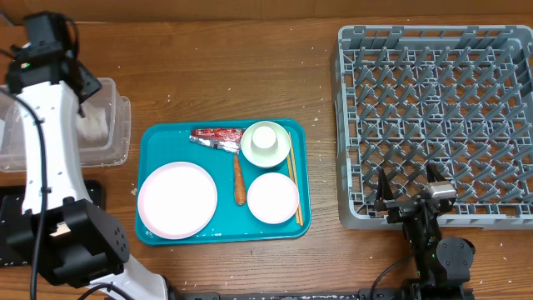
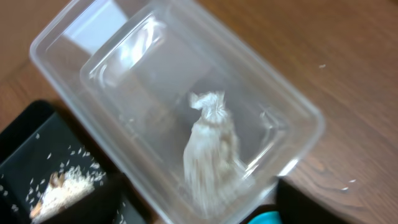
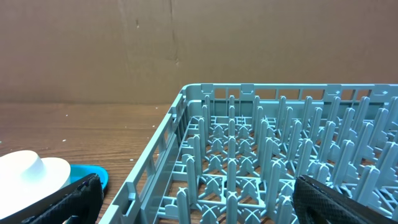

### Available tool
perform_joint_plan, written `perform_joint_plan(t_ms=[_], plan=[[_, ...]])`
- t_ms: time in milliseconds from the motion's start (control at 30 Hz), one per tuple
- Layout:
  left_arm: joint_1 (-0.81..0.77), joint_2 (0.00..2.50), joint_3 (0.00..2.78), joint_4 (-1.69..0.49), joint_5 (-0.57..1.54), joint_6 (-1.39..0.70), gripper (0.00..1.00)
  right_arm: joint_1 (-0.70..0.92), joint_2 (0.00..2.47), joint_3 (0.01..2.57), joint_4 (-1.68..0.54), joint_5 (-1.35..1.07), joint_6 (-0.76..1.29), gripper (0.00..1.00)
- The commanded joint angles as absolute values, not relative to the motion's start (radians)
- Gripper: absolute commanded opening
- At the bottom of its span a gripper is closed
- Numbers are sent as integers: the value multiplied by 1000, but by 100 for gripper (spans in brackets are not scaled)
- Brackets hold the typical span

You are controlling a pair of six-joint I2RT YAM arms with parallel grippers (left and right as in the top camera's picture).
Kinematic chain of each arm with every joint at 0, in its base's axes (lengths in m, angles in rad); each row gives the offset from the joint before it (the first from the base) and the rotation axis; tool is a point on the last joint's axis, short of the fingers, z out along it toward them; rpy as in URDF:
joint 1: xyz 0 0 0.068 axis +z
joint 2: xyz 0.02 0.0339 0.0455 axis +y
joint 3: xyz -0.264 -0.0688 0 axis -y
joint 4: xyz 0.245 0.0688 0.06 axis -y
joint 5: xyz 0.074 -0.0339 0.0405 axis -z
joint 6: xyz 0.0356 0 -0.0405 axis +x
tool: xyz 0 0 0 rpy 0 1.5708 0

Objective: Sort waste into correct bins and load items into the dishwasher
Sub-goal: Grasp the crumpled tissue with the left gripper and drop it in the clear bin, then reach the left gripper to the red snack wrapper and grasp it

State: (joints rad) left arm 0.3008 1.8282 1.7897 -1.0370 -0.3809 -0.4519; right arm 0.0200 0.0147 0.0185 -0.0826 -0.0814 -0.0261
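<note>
Even soft light overhead; left wrist view motion-blurred, glare on clear tub [image 2: 93, 74]; right wrist sharp

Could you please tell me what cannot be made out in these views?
Left gripper: overhead, dark and tiny against the left arm; open or shut unclear.
Pale lump in the clear tub: left wrist view is motion-blurred; material unclear.
Black tray: cut by the left wrist frame's edge; overhead the left arm covers it.
Dish rack: right side cut off overhead.
</note>
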Motion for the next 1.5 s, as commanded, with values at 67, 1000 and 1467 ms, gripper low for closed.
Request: perform_joint_plan(t_ms=[67, 1000, 1467], plan=[[344, 1839, 1801, -1097, -136, -468, 100, 15, 3, 8, -77, -88, -23, 100], [-124, 1844, 1481, -959, 58, -966, 92, 16, 3, 8, -77, -88, -23, 100], [-178, 1844, 1310, -790, 64, -1143, 82, 16, 3, 8, -77, -88, -23, 100]])
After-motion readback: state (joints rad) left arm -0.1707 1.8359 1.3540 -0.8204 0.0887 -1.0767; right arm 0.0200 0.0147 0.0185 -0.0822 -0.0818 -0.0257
